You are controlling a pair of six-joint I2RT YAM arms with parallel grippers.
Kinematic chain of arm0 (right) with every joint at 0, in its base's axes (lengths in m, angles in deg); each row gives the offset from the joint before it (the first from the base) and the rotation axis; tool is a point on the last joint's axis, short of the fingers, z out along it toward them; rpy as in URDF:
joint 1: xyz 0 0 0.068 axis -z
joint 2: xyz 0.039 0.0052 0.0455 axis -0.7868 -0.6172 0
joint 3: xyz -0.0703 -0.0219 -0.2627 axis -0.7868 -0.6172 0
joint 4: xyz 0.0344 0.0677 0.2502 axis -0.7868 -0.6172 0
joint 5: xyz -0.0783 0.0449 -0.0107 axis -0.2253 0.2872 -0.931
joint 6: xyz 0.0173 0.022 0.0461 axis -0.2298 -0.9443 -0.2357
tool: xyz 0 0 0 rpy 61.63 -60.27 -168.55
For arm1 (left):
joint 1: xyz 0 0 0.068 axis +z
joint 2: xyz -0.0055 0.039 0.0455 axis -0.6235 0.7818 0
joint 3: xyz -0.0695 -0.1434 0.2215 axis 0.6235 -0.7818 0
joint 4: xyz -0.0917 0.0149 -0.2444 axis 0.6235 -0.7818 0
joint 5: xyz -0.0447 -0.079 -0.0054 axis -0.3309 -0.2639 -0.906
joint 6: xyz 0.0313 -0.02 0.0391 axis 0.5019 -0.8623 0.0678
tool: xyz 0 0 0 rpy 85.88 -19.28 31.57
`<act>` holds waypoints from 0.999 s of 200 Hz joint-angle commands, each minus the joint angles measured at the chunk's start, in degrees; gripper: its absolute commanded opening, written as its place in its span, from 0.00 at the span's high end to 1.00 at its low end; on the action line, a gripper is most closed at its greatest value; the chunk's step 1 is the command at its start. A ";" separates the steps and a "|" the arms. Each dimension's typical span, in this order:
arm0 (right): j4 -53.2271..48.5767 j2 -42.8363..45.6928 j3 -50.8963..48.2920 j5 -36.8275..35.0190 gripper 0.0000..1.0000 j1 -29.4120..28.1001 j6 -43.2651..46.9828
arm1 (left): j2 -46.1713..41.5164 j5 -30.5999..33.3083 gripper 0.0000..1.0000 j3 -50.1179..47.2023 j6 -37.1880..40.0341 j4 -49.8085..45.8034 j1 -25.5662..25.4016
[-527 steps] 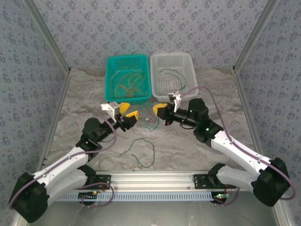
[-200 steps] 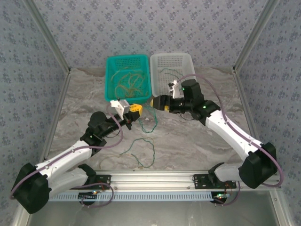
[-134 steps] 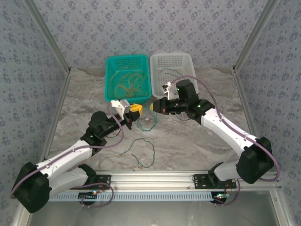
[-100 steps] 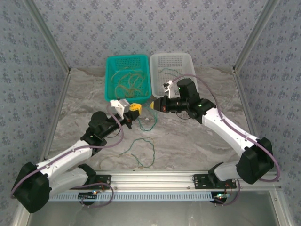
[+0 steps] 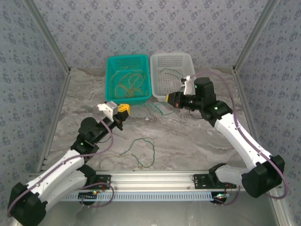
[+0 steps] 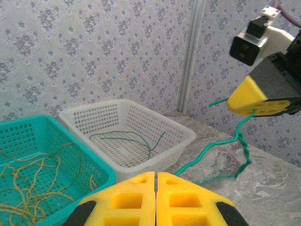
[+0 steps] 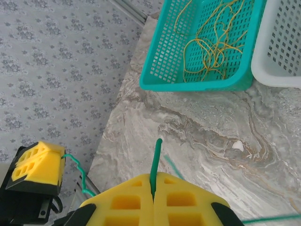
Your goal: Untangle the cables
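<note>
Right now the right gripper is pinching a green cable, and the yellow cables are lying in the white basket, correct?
Not quite. The right gripper is shut on the green cable, but the yellow cables lie in the teal basket, not the white basket. The right wrist view shows it.

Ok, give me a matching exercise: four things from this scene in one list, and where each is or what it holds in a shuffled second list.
1 teal basket
2 white basket
3 right gripper
4 loose green cable

A lying on the table
B holds yellowish wires
C shut on the stretched green cable
D holds a green wire

Pairs: 1-B, 2-D, 3-C, 4-A
</note>
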 commanded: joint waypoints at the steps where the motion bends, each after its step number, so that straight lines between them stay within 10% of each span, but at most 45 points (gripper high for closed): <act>1: -3.24 4.55 -1.99 -8.31 1.00 5.84 1.61 | -5.13 16.02 1.00 -2.57 1.56 -5.93 4.53; 86: -4.74 11.86 -6.19 -12.32 1.00 15.36 3.18 | -14.60 27.14 1.00 -5.86 -1.98 -11.47 9.83; 144: 1.17 11.22 -8.08 -7.68 1.00 11.21 6.47 | -11.78 13.25 1.00 -0.73 -7.28 -10.47 9.96; 181: 9.14 9.39 -11.63 0.68 0.50 9.68 8.38 | -7.88 1.56 1.00 4.11 -11.16 -8.95 9.99; 200: 7.66 6.18 -10.31 0.75 0.42 9.67 6.31 | -7.08 -1.03 1.00 5.41 -13.04 -7.66 10.01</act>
